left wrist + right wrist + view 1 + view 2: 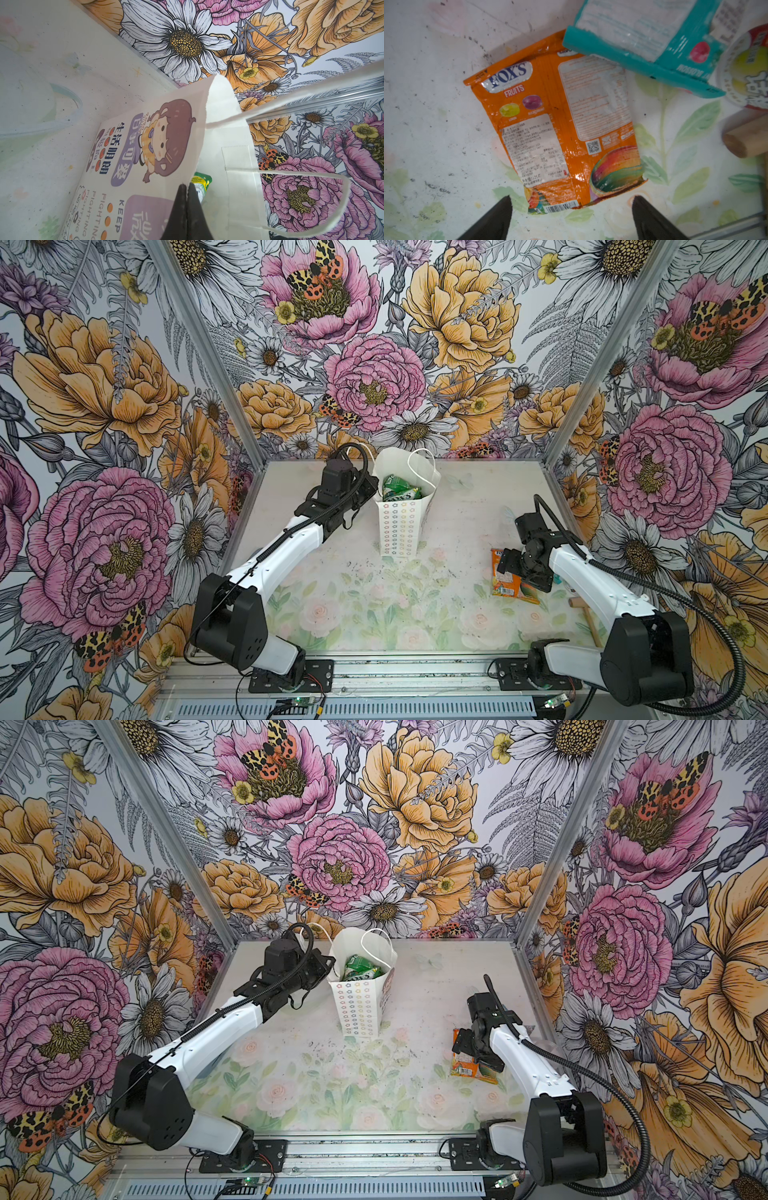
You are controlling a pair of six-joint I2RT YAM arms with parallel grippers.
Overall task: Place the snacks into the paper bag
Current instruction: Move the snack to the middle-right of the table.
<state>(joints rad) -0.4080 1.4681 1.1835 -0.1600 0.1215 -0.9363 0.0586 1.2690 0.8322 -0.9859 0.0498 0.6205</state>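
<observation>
— White paper gift bag [401, 526] with cord handles and rows of pastel flower rings: position and contents?
— Upright on the pale floral tabletop [374, 614], mouth open. Inside: green glossy packets [401, 489], crumpled, reaching near the rim. Their number cannot be told. One broad side carries a cartoon girl's face and purple text panels.
— Left gripper [187, 188]?
— Closed on the bag's top rim; the paper edge sits pinched between both fingertips.
— Snacks outside the bag?
— Orange glossy packet [550, 124], printed "FOX'S FRUITS", lies flat, back panel up, well apart from the bag on the right arm's side. Teal glossy packet [643, 41] overlaps the orange packet's corner at the end opposite the barcode. Round red-rimmed printed item [747, 68] lies just beside the teal packet.
— Right gripper [572, 197]?
— Jaws spread wide and empty, one fingertip on either side of the orange packet's barcode end; contact cannot be told.
— Other items?
— Wooden mallet [745, 141], farther from the bag than the orange packet.
</observation>
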